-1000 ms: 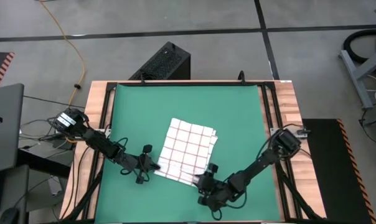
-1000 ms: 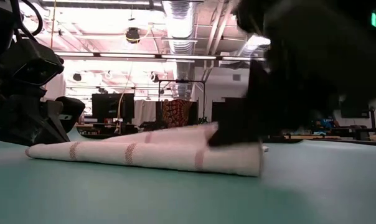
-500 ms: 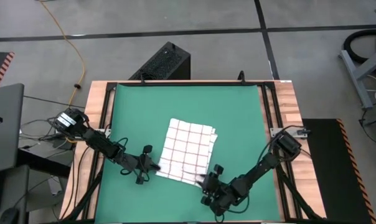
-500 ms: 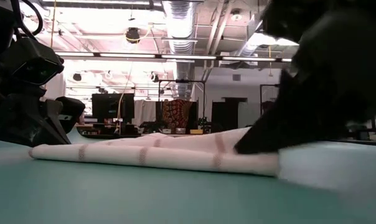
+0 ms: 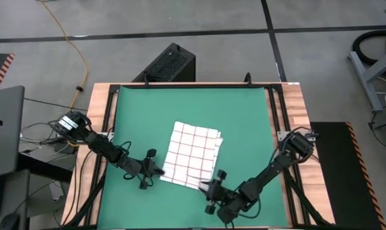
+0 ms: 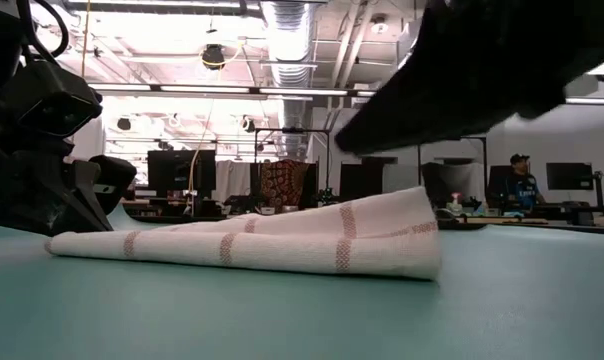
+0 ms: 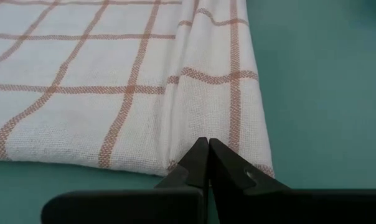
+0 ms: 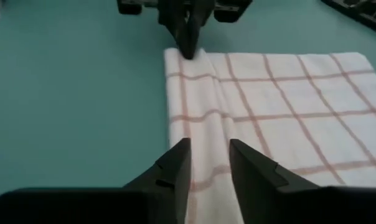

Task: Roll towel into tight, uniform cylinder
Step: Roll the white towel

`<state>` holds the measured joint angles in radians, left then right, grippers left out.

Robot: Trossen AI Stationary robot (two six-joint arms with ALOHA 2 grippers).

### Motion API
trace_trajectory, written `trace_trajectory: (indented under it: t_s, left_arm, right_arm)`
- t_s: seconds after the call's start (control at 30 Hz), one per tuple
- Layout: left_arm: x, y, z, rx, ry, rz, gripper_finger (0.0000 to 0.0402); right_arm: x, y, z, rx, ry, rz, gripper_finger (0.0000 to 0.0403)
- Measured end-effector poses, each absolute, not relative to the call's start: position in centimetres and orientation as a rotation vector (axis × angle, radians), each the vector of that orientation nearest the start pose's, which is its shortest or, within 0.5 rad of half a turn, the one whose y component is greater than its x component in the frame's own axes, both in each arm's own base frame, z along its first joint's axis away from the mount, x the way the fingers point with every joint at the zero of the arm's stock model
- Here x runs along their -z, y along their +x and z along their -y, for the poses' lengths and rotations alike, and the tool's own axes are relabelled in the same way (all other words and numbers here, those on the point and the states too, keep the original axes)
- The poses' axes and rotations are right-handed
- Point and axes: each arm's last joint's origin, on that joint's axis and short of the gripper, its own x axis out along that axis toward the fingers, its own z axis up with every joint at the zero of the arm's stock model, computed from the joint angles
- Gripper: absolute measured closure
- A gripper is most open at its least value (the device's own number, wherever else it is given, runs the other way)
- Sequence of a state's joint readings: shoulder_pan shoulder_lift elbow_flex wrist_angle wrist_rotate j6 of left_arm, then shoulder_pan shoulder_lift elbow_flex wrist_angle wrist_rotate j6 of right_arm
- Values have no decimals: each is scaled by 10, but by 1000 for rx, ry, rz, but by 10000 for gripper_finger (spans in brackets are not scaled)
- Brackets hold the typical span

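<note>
We log the towel [image 5: 193, 154] on the green mat [image 5: 244, 121], its near edge rolled over. Left gripper [image 7: 208, 163] clenched on that rolled edge's corner. Right gripper [image 8: 208, 163], fingers parted, holds nothing, just above the roll's other end.

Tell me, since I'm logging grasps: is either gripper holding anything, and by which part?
The left gripper is shut on the towel, pinching its rolled near edge at one end. The right gripper is open, holding nothing.
</note>
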<state>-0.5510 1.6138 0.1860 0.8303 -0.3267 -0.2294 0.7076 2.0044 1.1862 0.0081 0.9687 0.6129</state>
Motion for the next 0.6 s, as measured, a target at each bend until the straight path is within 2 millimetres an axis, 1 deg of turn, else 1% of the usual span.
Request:
trace_trajectory:
  t_s: [0.17, 0.3, 0.37, 0.5, 0.6]
  left_arm:
    - [-80, 179, 99, 153, 31, -562, 401]
    - [-80, 179, 99, 152, 31, -563, 401]
    - [-80, 179, 99, 152, 31, -562, 401]
    - [-80, 179, 99, 151, 32, -562, 401]
    - [-80, 179, 99, 152, 30, -562, 401]
  right_arm:
    - [-132, 325, -234, 419, 1, -474, 326]
    - [-124, 324, -230, 432, 20, -520, 355]
    - [-120, 322, -229, 446, 33, -535, 367]
    - [-100, 315, -226, 483, 67, -557, 385]
    - [-89, 313, -225, 519, 105, -543, 389]
